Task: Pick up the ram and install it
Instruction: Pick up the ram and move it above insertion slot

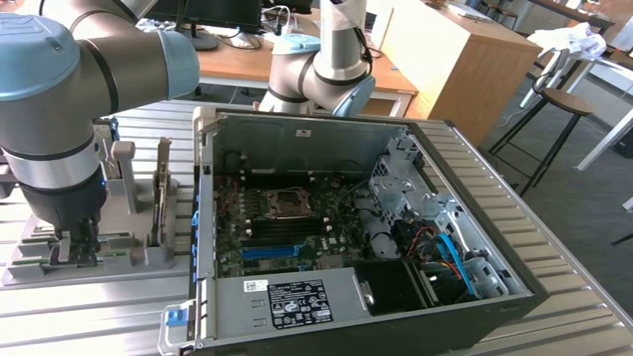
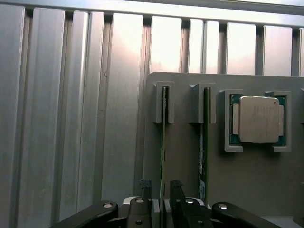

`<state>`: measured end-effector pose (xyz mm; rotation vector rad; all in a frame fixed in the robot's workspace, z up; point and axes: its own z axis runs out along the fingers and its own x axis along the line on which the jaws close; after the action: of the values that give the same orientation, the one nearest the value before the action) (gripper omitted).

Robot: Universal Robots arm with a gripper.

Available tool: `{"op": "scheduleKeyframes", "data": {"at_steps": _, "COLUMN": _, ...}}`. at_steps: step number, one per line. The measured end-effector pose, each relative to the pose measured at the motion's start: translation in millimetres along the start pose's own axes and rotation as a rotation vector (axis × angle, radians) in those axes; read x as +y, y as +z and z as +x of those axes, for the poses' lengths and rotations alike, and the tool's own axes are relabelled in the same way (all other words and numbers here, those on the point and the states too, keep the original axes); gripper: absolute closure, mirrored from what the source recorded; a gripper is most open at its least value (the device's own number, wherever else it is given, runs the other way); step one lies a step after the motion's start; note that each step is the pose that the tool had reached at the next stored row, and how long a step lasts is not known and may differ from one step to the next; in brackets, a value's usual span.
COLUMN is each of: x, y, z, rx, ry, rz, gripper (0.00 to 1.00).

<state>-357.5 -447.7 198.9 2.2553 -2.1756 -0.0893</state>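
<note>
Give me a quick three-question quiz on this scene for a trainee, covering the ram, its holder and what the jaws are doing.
1. True or false: the jaws stand open, one on each side of a ram stick in the grey holder.
2. What lies in the holder's square nest beside the sticks? A) a processor chip B) a hard drive C) a fan
3. How many ram sticks stand on edge in the holder in the wrist view?
Key: 1 true; 2 A; 3 two.
</note>
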Motion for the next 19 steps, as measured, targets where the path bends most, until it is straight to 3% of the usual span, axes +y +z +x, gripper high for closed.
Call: {"op": "scheduleKeyframes", "data": {"at_steps": 19, "x": -0.1, "y": 0.5, "z": -1.9, "rx": -0.0001, "ry": 0.0, "rz": 0.0002, "gripper": 0.7}}
